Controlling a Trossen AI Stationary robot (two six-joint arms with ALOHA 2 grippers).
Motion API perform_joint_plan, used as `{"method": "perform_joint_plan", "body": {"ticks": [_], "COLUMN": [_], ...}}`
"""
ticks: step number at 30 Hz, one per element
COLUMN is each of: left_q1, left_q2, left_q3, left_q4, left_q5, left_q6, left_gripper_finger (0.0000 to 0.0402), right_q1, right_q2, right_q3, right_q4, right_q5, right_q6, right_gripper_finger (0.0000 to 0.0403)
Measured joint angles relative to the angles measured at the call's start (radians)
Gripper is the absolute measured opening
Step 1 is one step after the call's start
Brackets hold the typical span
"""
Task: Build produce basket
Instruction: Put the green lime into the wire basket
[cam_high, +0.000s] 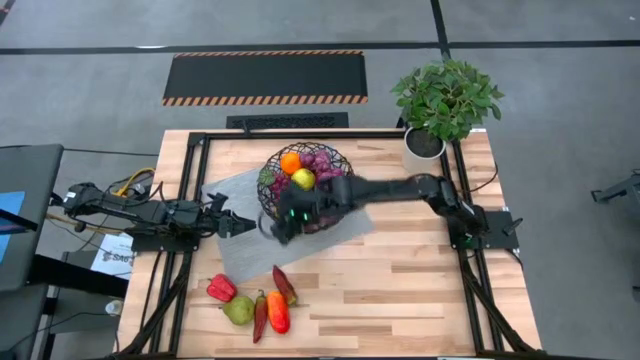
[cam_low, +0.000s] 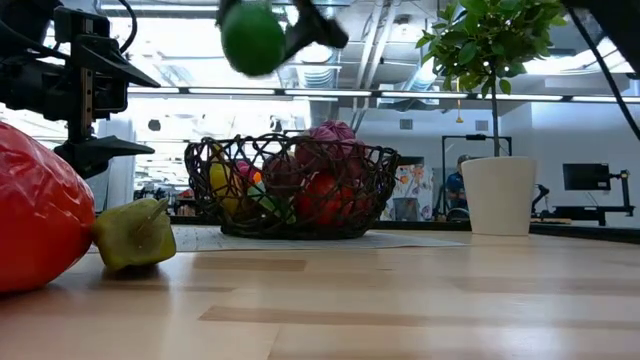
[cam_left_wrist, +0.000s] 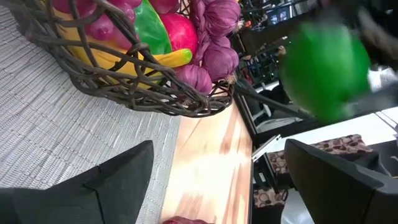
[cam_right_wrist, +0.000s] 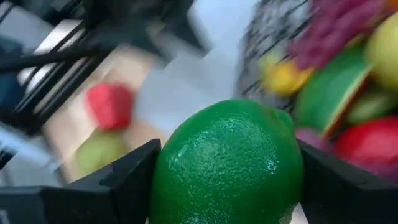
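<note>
High view shows the left gripper (cam_high: 243, 227) spread wide and holding nothing, above the gray woven mat (cam_high: 235, 255), beside the round black wire basket (cam_high: 342, 157) of produce (cam_high: 303, 170). Right gripper (cam_high: 280, 226) hangs by the basket's near rim. The right wrist view shows it pinching a bumpy, shiny green lime (cam_right_wrist: 229, 167).

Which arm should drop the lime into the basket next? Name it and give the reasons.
Right. The right pincer is already shut on the lime, raised beside the basket. The left pincer is open and empty, low over the grey mat.
</note>
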Motion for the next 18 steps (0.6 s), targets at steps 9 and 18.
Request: {"method": "perform_joint_plan", "body": {"ticks": [9, 18], "left_q1": [0.0, 0.0], "left_q2": [0.0, 0.0], "left_q3": [0.0, 0.0], "left_q4": [0.0, -0.001], "left_q5": [0.011, 0.012], "left_q6": [-0.003, 0.007], "left_gripper_finger": [0.0346, 0.0346], "right_q1": [-0.161, -0.244], "right_q2": [0.052, 0.055], "right_q3": [0.0, -0.001], "right_q4": [0.025, -0.028], "right_q5": [-0.188, -0.234], "right_q6": [-0.097, -0.115], "right_gripper_finger": [0.0361, 0.0393]}}
